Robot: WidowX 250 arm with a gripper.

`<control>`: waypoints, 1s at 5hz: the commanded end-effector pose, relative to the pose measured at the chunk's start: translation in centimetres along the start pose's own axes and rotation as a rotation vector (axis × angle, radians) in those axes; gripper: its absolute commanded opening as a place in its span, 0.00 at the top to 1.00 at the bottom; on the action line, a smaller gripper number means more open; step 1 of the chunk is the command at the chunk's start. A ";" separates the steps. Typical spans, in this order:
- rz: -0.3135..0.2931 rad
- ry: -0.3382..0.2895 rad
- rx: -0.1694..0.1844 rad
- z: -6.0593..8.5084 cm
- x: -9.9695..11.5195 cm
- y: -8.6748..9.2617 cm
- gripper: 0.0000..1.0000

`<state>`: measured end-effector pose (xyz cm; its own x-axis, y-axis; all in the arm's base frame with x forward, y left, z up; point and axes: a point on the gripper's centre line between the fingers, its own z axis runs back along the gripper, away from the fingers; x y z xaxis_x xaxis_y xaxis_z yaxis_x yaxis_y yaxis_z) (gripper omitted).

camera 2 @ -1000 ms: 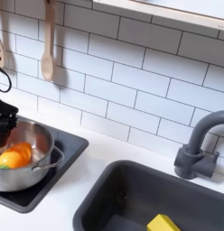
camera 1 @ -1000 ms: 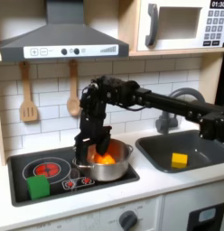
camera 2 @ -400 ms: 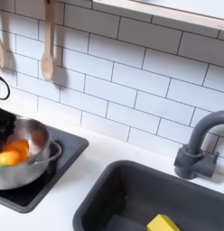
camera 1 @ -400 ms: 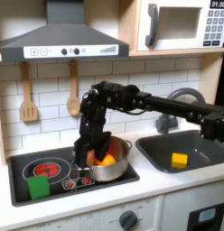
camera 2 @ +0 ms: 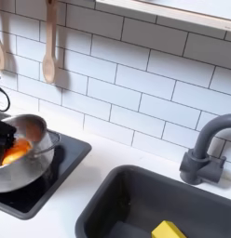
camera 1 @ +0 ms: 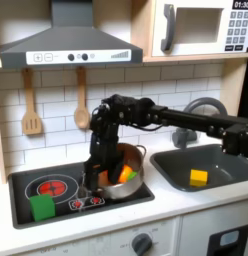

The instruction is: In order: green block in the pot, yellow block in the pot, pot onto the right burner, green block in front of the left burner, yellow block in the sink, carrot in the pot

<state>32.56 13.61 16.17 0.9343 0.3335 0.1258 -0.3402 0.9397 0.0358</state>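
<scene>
Orange carrot tilted inside steel pot | gripper jaws: cannot tell

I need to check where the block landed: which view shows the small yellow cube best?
The first exterior view: the small yellow cube lies whole in the dark sink. In the second exterior view the cube is cut off by the bottom edge.

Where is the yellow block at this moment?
The yellow block lies in the sink at the first exterior view's right, apart from the pot; the second exterior view shows it at the bottom edge, below the faucet.
</scene>
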 end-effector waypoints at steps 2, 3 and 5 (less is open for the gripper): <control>0.012 -0.020 0.001 2.0 0.5 -0.1 0.00; 0.013 -0.048 0.000 3.5 1.2 -0.2 0.00; -0.011 -0.136 0.000 7.1 2.0 -0.9 0.00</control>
<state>34.11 12.72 23.08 0.9182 0.3063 0.2513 -0.3248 0.9452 0.0347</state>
